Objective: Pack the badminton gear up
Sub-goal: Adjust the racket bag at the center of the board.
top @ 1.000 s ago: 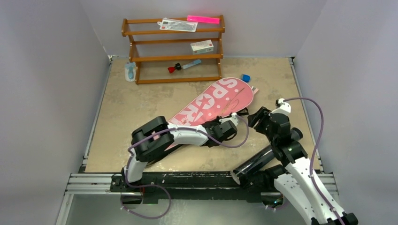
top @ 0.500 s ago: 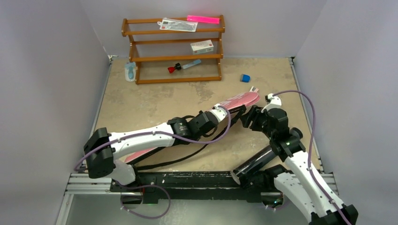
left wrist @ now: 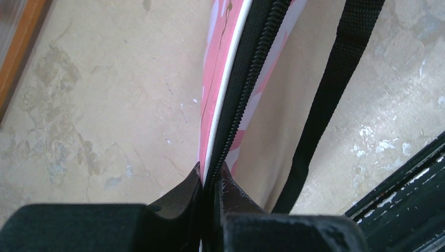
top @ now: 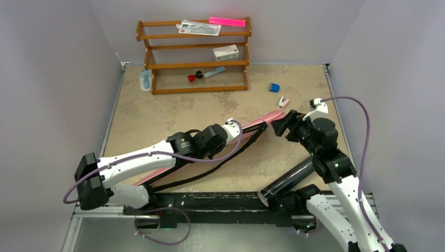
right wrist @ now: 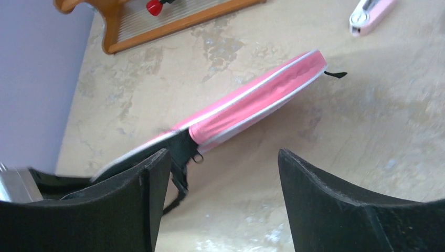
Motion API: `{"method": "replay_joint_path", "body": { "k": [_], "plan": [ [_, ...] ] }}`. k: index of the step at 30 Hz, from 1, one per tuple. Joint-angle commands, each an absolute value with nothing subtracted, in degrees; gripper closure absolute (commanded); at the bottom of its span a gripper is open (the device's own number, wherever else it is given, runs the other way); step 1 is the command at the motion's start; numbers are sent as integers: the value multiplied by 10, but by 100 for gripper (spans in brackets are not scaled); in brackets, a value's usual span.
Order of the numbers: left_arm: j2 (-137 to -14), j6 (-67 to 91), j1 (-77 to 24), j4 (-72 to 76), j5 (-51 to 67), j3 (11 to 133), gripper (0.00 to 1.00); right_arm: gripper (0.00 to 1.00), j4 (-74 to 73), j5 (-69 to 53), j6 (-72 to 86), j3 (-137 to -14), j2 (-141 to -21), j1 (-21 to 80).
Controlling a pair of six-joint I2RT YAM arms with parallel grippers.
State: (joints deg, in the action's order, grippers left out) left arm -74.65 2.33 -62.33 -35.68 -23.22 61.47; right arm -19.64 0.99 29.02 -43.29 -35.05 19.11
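ok, your l gripper [left wrist: 210, 176] is pinched tight on the zip edge of the pink bag [right wrist: 252, 107], which is tipped up on edge mid-table. your r gripper [right wrist: 223, 157] gapes wide w/ nothing in it, near the bag's far tip. black tube [top: 288, 181] lies by the r arm's base.

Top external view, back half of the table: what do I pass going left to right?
pale blue object → wooden rack → small blue block → small pink-and-white clip

Light is soft and even, shadows faint.
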Motion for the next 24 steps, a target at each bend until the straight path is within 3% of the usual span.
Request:
{"method": "replay_joint_path", "body": {
  "k": [1,6,8,13,19,24],
  "plan": [
    [-730,15,-625,-342,-222,595,100,23,-299,50,455,-500,-414,190],
    [-709,12,-627,-311,-212,569,100,12,-308,60,568,-502,-452,190],
    [-700,9,-628,-306,-204,565,100,12,-303,51,599,-494,-463,190],
    [-695,3,-631,-305,-183,557,100,34,-279,43,646,-483,-501,190],
    [-694,-19,-634,-310,-175,555,100,47,-259,28,664,-475,-530,191],
    [-691,-12,-634,-321,-174,559,96,91,-256,24,674,-457,-520,190]
  ]
}}
